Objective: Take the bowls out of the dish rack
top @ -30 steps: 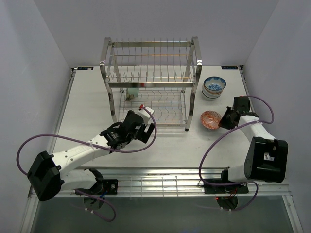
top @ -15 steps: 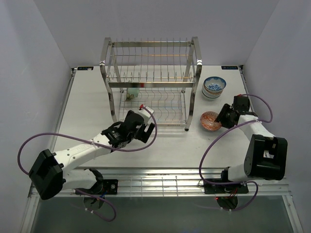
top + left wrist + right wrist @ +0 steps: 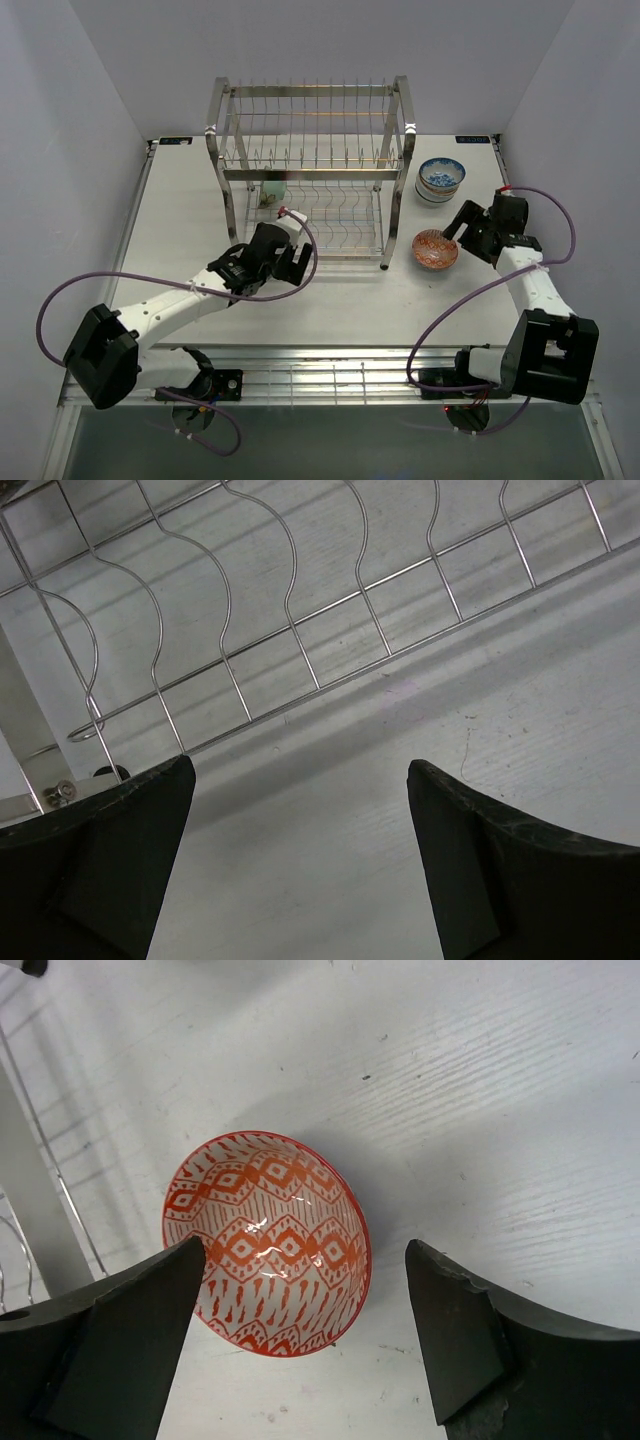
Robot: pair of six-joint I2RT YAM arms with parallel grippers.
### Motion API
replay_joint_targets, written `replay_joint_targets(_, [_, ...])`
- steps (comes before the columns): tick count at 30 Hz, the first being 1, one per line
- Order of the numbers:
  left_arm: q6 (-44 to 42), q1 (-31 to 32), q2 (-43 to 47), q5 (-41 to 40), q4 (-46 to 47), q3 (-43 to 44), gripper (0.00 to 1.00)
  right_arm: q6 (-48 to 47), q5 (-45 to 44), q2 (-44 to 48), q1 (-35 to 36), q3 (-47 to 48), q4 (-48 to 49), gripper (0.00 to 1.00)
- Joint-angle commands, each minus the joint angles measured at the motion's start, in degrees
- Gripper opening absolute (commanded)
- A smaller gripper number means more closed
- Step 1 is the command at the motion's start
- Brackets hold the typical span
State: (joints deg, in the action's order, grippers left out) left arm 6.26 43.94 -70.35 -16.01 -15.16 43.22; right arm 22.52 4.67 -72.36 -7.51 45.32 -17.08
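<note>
The dish rack (image 3: 310,150) of steel wire stands at the back centre, and one pale green bowl (image 3: 272,192) leans in its lower tier at the left. An orange-patterned bowl (image 3: 435,249) (image 3: 268,1242) sits upright on the table right of the rack. Just right of it is my right gripper (image 3: 462,232) (image 3: 305,1252), open and touching nothing, with the bowl's rim lying between the fingers in its wrist view. My left gripper (image 3: 296,262) (image 3: 300,780) hangs open and empty over bare table, just in front of the rack's lower wire shelf (image 3: 300,630).
A blue-and-white bowl stack (image 3: 441,180) stands behind the orange bowl, near the rack's right posts (image 3: 396,215). White walls close in the table on the left, back and right. Purple cables loop from both arms.
My right gripper has opened off the orange bowl, leaving it on the table, and risen a little. The left arm has edged slightly toward the rack.
</note>
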Motion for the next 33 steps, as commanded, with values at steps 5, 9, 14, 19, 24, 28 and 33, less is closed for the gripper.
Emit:
replay_joint_targets(5, [6.8,-5.5,-6.4,4.2,3.3,5.1,0.98,0.7,4.0,3.9,-0.8,-0.1,0.1,0.87])
replay_joint_targets(9, [6.1,-5.9,-13.9,1.8,4.7,10.7,0.98,-0.5,6.0,3.8,-0.8,-1.5,1.1,0.85])
replay_joint_targets(14, [3.1,-6.1,-22.5,-4.0,4.4,19.9,0.98,-0.9,8.1,4.8,-0.8,-3.7,2.4,0.84])
replay_joint_targets(19, [-1.2,-6.2,-27.9,-11.5,4.6,25.1,0.98,-1.1,9.7,4.6,-0.8,-4.5,3.8,0.83])
replay_joint_targets(24, [-4.4,-6.5,-29.6,-17.0,5.8,27.8,0.98,-1.3,10.9,3.5,-0.9,-4.7,4.5,0.83])
replay_joint_targets(28, [-5.9,-6.9,-29.2,-18.5,8.4,27.6,0.98,-1.3,11.3,2.8,-1.1,-5.2,5.1,0.83])
replay_joint_targets(33, [-11.9,-6.9,-29.4,-22.0,12.2,27.4,0.98,-1.3,11.9,2.3,-1.2,-5.4,5.6,0.83])
